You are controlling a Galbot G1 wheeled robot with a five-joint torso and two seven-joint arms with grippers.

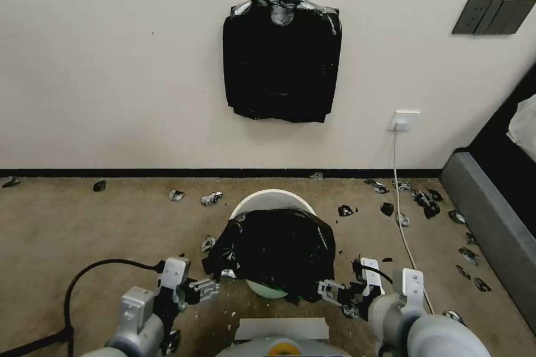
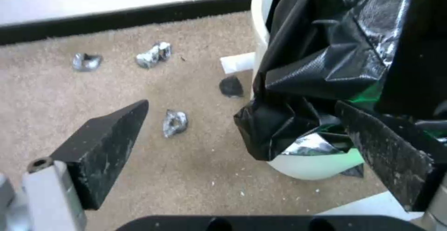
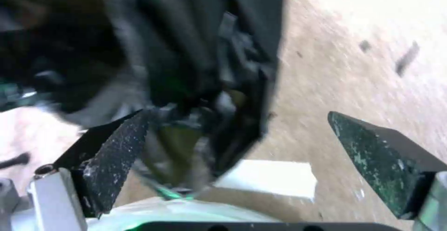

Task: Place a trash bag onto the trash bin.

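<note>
The trash bin stands on the floor before me, the trash bag draped over its near side. My left end effector sits at the bag's left, my right end effector at its right. Behind the bin, a bundle of bags hangs on the wall.

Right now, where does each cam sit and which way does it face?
Head: high on the robot, looking down and forward at the trash bin, the trash bag and the wall; both arms show, left gripper, right gripper.
Left wrist: beside the bin, facing bag and carpet; open jaws.
Right wrist: close against the bag; open jaws.
Shared: the bag.
</note>
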